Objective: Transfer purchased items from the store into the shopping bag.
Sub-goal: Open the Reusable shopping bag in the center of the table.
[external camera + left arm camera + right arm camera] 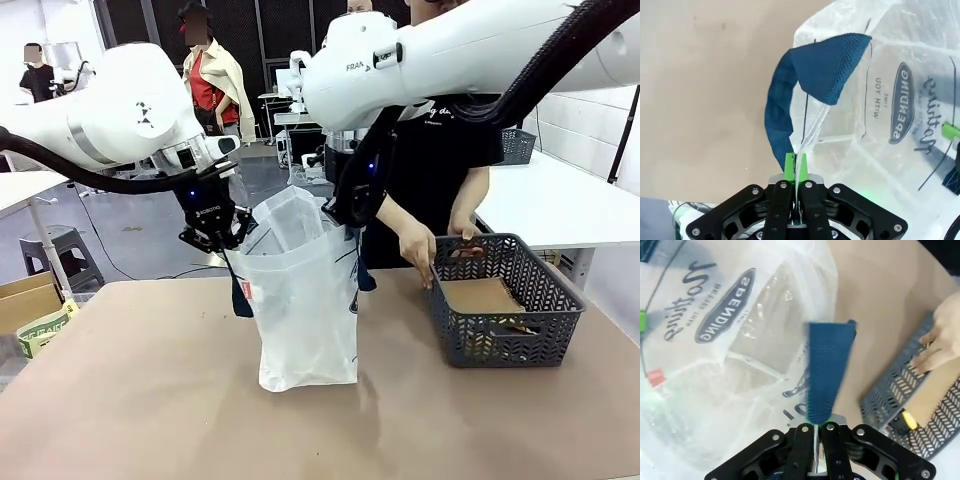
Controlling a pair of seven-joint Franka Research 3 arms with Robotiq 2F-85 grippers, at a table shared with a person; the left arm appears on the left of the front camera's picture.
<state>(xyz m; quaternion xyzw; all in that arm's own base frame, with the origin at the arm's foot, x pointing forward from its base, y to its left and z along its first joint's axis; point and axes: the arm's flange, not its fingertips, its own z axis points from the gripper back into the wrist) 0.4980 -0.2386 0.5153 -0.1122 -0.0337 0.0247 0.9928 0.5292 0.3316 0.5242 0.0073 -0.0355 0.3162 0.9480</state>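
Observation:
The shopping bag (305, 300), translucent white with navy handles, stands upright in the middle of the brown table. My left gripper (215, 237) is shut on the bag's left rim. In the left wrist view its green pads (790, 165) pinch the thin plastic just below the navy handle (815, 75). My right gripper (347, 215) is shut on the right rim, its jaws closed at the foot of the other handle (826, 370). Together they hold the mouth apart. Of the purchased items, a small yellow piece (908, 419) lies in the basket beside brown cardboard (483, 296).
A dark grey lattice basket (505, 335) stands on the table right of the bag. The person behind it rests one hand (418, 250) on its far rim and the other on its left end. A cardboard box (28, 305) sits off the table's left edge. A white table (560, 205) stands behind.

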